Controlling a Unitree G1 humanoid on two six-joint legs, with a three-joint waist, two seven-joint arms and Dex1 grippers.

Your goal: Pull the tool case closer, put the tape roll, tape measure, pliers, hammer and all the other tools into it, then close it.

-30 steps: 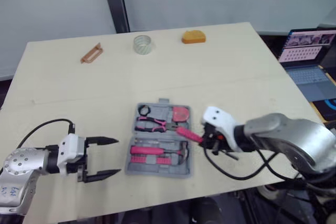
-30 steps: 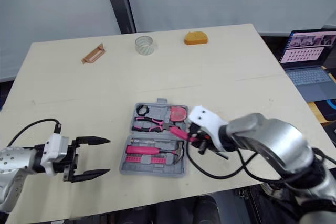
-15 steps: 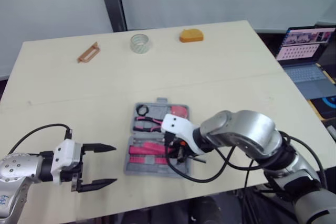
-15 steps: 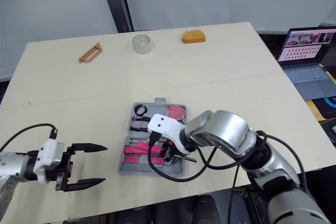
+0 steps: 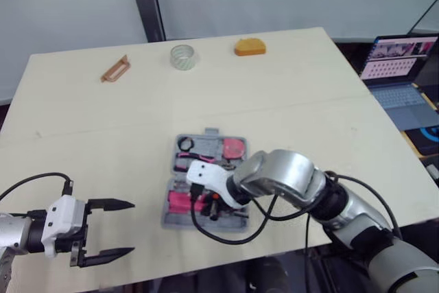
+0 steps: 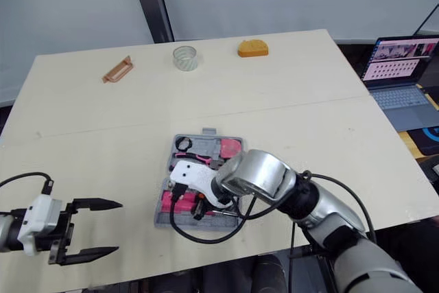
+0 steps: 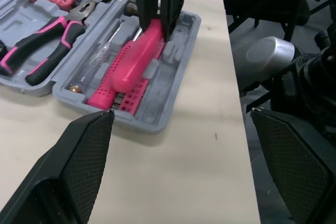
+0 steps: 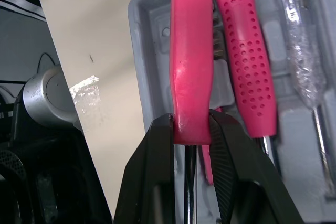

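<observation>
Pink-handled tool (image 8: 191, 61) is held above the tool case (image 7: 169, 83), right jaws clamped on its handle; left jaws apart, well aside.

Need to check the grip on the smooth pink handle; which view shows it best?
Right wrist view: the handle is close up, pinched at its end by the right tool. Left wrist view shows it whole, above the case. Eye views hide most of it behind the arm.

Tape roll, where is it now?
Head views: the tape roll lies near the table's far edge, between a brown handle on its left and an orange object on its right.
</observation>
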